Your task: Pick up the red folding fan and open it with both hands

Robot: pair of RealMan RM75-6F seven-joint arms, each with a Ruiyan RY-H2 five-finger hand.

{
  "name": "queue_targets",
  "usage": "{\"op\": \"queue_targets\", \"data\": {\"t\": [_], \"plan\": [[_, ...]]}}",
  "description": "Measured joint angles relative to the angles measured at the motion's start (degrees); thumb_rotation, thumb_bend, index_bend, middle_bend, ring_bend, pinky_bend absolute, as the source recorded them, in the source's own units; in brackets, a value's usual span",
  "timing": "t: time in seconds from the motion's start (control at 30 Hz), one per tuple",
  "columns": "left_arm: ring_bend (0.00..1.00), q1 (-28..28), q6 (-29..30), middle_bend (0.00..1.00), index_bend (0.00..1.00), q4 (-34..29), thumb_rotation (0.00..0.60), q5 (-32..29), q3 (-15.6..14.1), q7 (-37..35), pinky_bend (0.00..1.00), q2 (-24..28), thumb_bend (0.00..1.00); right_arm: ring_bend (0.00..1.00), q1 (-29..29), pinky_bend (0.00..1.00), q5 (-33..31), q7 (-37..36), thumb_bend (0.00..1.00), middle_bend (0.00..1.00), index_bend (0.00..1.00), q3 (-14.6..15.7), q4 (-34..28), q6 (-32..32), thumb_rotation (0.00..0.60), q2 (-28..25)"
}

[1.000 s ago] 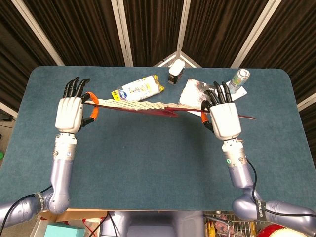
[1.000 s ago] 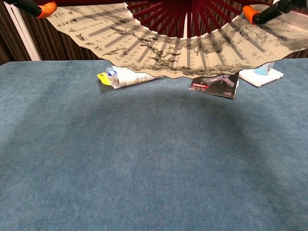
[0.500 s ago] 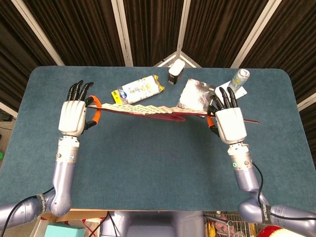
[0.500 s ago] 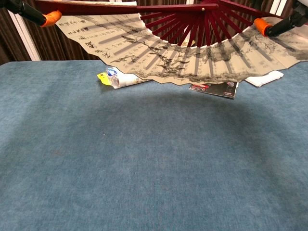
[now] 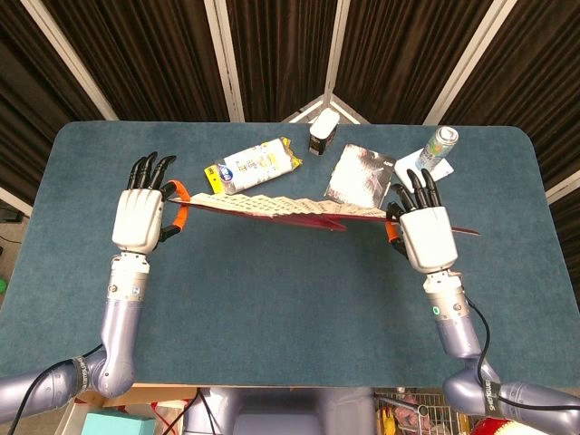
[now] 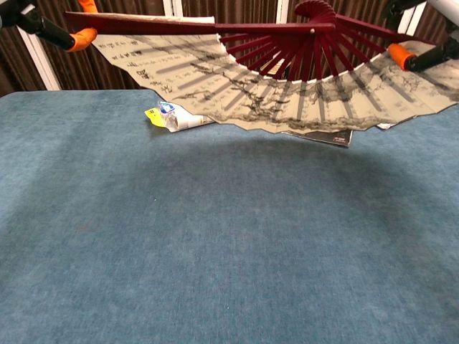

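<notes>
The red folding fan point(image 5: 281, 209) is spread wide in the air above the blue table, its dark red ribs and cream painted paper point(image 6: 287, 93) filling the top of the chest view. My left hand point(image 5: 140, 207) grips its left end rib with orange-tipped fingers point(image 6: 84, 37). At the other end, my right hand point(image 5: 426, 231) holds the right end rib, an orange fingertip point(image 6: 400, 54) pressing the paper. From the head view the fan shows nearly edge-on between the two hands.
Behind the fan on the blue table point(image 5: 290, 299) lie a white and yellow packet point(image 5: 254, 165), a dark small box point(image 5: 323, 132), a printed card point(image 5: 359, 174) and a can on a white pad point(image 5: 439, 145). The table's edges run all round.
Both hands have moved toward me and lower with the spread fan; its ribs and pivot now show fully in the chest view.
</notes>
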State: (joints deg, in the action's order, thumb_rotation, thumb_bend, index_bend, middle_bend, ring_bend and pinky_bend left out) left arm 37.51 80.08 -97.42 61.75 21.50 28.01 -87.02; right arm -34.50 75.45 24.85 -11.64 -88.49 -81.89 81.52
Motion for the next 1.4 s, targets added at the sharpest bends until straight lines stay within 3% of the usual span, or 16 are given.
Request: {"op": "queue_targets", "data": {"t": [0.13,0.27,0.33,0.73,1.13,1.4], "plan": [[0.00,-0.5,-0.4,0.01,0.40,-0.1,0.600,-0.3,-0.7,-0.3,0.00,0.4,0.27,0.02,0.9,0.03,0.9,-0.2,0.70,0.20,0.40,1.4,-0.3,0.2,0.600,-0.2],[0.00,-1.2,-1.7,0.00,0.24,-0.6,0.600,-0.8,-1.9,-0.5,0.00,1.6,0.11,0.00,2.3,0.00,1.8,0.0,0.66,0.08,0.10,3.4,-1.7,0.4,0.600,-0.7],[0.00,-1.6,-2.2,0.00,0.20,-0.9,0.600,-1.1,-2.2,-1.0,0.00,2.4,0.05,0.00,3.0,0.00,2.2,-0.1,0.60,0.03,0.01,4.2,-2.6,0.4,0.600,-1.0],[0.00,-3.4,-3.9,0.00,0.15,-2.6,0.600,0.3,-3.1,-6.1,0.00,6.1,0.02,0.00,5.8,0.00,4.5,3.0,0.40,0.00,0.00,6.3,-8.0,-0.5,0.600,-3.4],[0.00,-4.3,-4.0,0.00,0.14,-3.5,0.600,1.9,-3.9,-7.9,0.00,7.8,0.02,0.00,8.2,0.00,1.4,8.3,0.15,0.00,0.00,7.4,-9.9,0.5,0.600,-5.0],[0.00,-4.7,-3.5,0.00,0.14,-4.5,0.600,2.5,-3.8,-8.2,0.00,9.0,0.02,0.00,7.9,0.00,-2.2,16.9,0.10,0.00,0.00,8.0,-12.8,4.6,0.600,-7.8]]}}
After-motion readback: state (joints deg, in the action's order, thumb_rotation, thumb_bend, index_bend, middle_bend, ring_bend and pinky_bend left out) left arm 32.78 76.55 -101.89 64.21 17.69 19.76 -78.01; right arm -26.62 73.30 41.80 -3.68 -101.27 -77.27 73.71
